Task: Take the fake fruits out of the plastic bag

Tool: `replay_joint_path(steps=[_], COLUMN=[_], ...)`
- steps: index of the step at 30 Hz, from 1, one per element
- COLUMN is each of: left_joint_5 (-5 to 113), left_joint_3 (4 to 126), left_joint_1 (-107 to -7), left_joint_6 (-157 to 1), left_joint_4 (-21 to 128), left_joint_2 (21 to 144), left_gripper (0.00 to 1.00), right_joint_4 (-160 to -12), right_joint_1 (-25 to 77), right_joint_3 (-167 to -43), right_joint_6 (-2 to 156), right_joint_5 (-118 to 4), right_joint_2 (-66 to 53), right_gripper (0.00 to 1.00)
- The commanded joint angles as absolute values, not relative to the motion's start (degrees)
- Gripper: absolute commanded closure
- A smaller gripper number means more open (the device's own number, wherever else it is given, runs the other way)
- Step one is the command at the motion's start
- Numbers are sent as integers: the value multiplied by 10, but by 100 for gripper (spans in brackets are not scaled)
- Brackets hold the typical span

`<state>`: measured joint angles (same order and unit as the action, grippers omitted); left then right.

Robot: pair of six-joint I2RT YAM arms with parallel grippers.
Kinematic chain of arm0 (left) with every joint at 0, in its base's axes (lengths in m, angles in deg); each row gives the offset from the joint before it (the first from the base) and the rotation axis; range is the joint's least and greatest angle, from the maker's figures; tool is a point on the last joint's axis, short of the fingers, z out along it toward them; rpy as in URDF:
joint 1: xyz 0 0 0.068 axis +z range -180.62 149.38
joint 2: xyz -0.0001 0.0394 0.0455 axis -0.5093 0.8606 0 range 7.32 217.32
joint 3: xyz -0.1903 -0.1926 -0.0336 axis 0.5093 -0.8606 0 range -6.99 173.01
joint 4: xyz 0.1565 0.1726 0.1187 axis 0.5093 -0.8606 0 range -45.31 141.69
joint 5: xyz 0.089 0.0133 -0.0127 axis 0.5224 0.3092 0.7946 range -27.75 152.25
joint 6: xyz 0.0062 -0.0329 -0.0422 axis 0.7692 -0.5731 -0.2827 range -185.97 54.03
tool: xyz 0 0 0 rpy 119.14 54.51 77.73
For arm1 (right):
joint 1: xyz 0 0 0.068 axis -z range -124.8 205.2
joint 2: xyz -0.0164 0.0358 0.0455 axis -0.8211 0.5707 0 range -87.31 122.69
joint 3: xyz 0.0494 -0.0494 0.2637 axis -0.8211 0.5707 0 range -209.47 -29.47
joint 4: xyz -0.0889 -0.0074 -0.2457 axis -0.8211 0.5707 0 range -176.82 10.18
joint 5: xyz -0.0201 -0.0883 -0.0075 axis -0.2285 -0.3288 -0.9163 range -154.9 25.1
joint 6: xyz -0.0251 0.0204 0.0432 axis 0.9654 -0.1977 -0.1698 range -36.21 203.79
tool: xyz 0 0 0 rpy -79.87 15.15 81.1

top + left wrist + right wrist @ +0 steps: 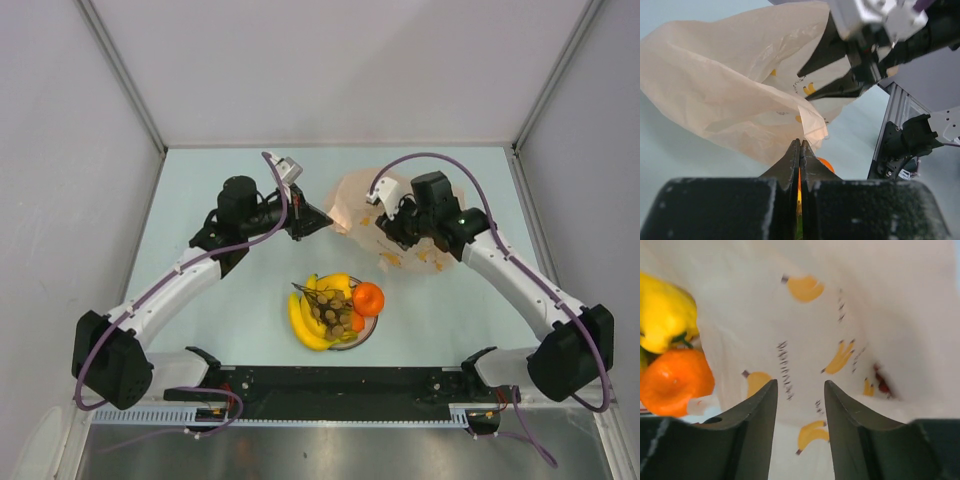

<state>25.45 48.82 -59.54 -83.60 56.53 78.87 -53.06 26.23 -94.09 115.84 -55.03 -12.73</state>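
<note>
Jaws of the left gripper (800,144) are pressed together on a corner of the crinkly translucent plastic bag (725,85), those of the right gripper (800,387) are held apart over its banana prints and unreadable dark lettering, and glossy fake fruits (335,310) are heaped at lower centre of the overhead view.

The desk (238,157) is a plain, pale blue-green surface. A crinkly pale-orange plastic bag (352,205) lies on it beneath the right tool (800,387). One edge of the bag reaches across to the tip of the left tool (800,145). A round plate (366,334) heaped with fake fruits (335,305) rests on the desk between the two tools. It sits back toward the arm bases, apart from the bag.
</note>
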Motion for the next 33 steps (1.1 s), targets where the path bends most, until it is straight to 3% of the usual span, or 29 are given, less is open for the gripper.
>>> replay_joint_path(steps=[1, 6, 13, 21, 25, 33], left_joint_5=[240, 237, 229, 223, 221, 216], left_joint_3=[486, 488, 514, 524, 525, 521], left_joint_1=[-600, -600, -600, -600, -600, -600], left_joint_6=[-843, -851, -880, -894, -892, -864], left_joint_4=[589, 595, 607, 611, 609, 590], left_joint_2=[779, 779, 785, 791, 797, 803], left_gripper=[100, 100, 100, 100, 100, 100], right_joint_4=[-555, -552, -647, -798, -812, -841], right_joint_1=[281, 267, 279, 306, 313, 328], right_joint_3=[-1003, -1004, -1004, -1021, -1058, -1148], right_joint_6=[1172, 1241, 1342, 1433, 1436, 1412], right_joint_5=[-482, -552, -708, -762, -776, -810], right_joint_2=[-103, -50, 44, 138, 195, 299], right_gripper=[62, 91, 100, 96, 82, 68])
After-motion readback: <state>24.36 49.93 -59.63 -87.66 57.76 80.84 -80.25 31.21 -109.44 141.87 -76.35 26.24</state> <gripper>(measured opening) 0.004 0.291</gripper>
